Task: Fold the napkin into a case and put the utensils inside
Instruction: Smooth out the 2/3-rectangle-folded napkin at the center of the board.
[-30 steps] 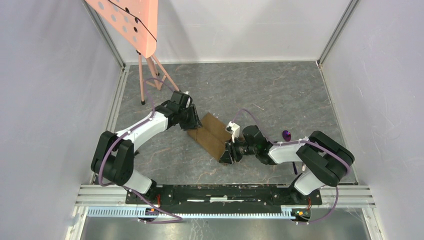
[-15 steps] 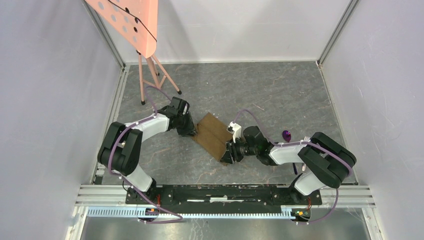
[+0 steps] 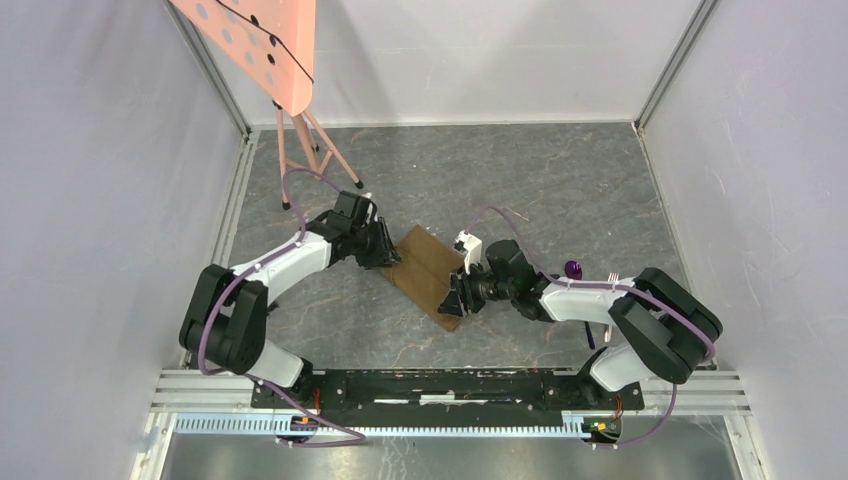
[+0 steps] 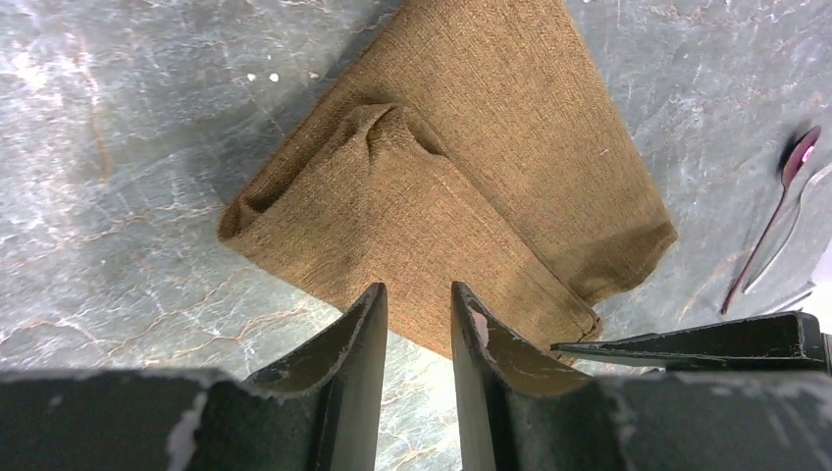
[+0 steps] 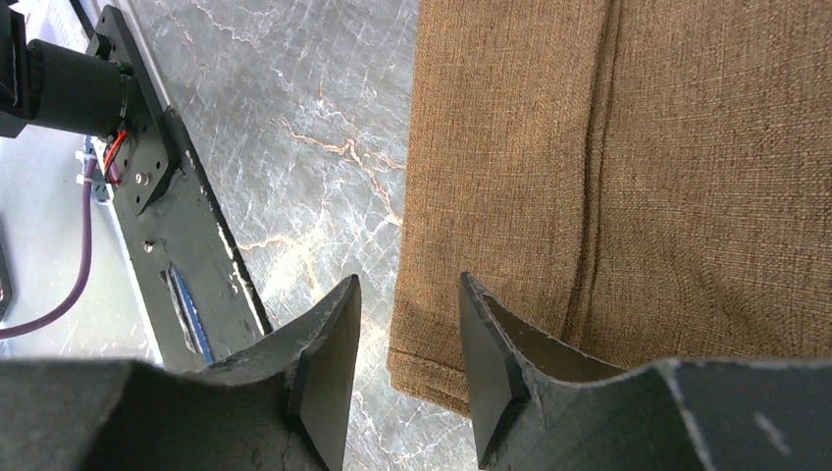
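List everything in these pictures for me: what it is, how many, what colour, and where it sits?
napkin: one, tan-brown, folded, middle of the table.
purple utensil: one, dark purple, right of the napkin.
silvery utensil: one, metal, beside the purple one.
stand: one, pink panel with holes on thin legs, far left corner.
table: one, grey marbled.
left arm and right arm: two, white and black, purple cables, bolted at the near edge.
left claw: one, black, open, at the napkin's left edge.
right claw: one, black, open, over the napkin's near corner.
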